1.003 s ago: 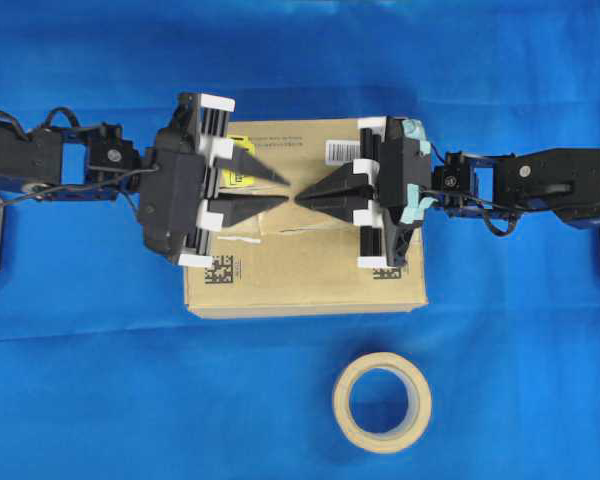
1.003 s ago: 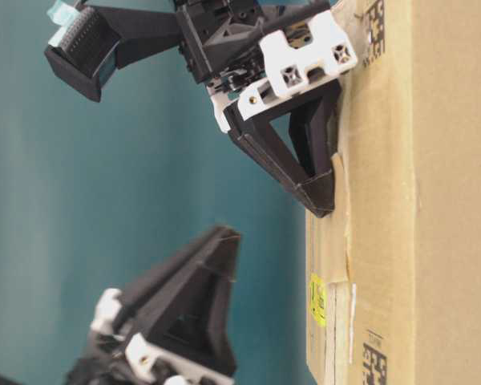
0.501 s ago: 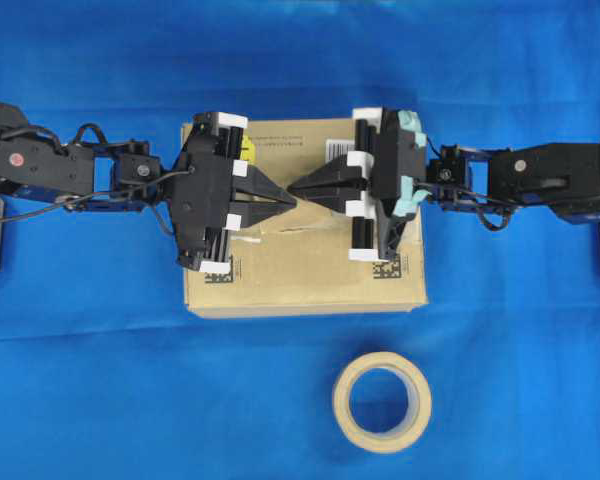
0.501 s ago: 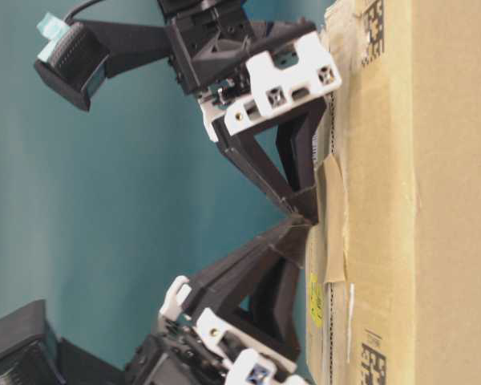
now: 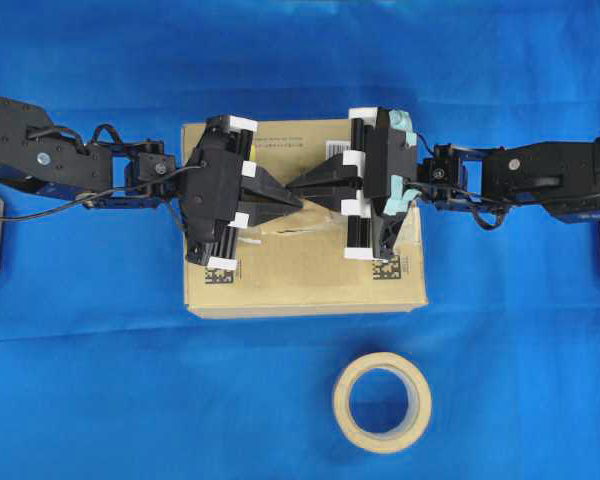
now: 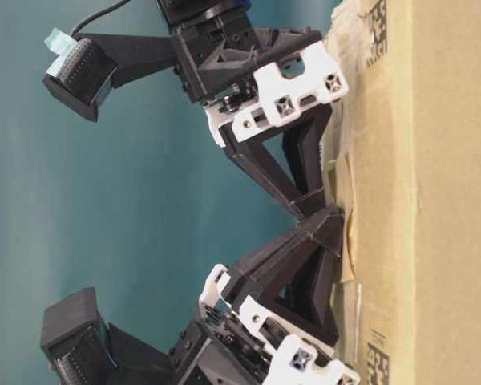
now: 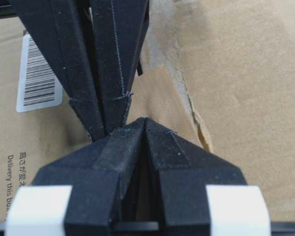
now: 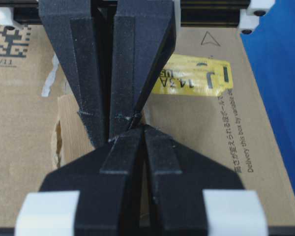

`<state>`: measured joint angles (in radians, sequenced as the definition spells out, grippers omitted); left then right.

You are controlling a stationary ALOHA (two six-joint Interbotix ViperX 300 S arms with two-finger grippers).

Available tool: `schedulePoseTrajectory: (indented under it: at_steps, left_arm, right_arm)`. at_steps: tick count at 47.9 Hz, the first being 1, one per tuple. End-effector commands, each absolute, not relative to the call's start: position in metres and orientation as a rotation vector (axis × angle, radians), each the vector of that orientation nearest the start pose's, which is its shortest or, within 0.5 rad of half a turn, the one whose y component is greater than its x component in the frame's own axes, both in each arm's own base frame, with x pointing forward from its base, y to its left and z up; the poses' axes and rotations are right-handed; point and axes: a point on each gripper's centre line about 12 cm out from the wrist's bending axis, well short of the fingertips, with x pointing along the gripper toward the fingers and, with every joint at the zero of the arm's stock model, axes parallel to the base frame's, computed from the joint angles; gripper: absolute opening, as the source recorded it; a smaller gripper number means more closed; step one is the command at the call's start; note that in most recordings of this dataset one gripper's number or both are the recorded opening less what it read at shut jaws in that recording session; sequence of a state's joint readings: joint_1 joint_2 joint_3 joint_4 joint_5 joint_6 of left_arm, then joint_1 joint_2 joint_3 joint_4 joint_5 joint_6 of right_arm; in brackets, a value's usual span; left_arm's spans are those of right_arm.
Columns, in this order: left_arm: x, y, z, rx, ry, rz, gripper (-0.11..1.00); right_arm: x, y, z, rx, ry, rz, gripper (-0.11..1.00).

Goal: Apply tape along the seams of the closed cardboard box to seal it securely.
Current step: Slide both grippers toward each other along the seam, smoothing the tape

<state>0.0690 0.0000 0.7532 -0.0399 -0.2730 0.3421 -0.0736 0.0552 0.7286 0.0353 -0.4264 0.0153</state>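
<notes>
Overhead view: cardboard box [image 5: 305, 275] lies flat on a blue cloth [image 5: 100, 380], with a tan tape roll [image 5: 382, 402] on the cloth in front of it. The left gripper [image 5: 298, 198] and right gripper [image 5: 292, 188] meet tip to tip over the middle of the box top, both with jaws pressed together.

Table-level view: both pairs of dark fingertips press against the box top at the piece of tape [image 6: 346, 233], which lies partly lifted on the cardboard.

Left wrist view: tape [image 7: 160, 105] sits on the seams [image 7: 174, 54] beside pale torn strips; a white barcode label [image 7: 37, 73] lies to one side.

Right wrist view: closed fingers of both grippers touch, with a yellow sticker [image 8: 196, 81] beyond them and a black square code [image 8: 10, 42] near the corner.
</notes>
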Motion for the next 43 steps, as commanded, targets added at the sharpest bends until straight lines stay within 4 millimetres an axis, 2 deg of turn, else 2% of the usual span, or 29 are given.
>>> schedulePoseTrajectory:
  at_steps: [1,34,43]
  left_arm:
    - [0.382,0.035,0.168,0.275,0.485,0.026,0.00]
    - [0.344,0.027,0.151,0.184,0.544,0.029,0.00]
    - [0.345,0.022,0.153,0.175,0.527,0.020,0.00]
  right_arm:
    - [0.398,-0.028,0.174,0.055,0.348,-0.088,-0.01]
    - [0.375,-0.027,0.159,0.066,0.414,-0.094,-0.01]
    - [0.365,-0.027,0.158,0.081,0.416,-0.105,-0.01]
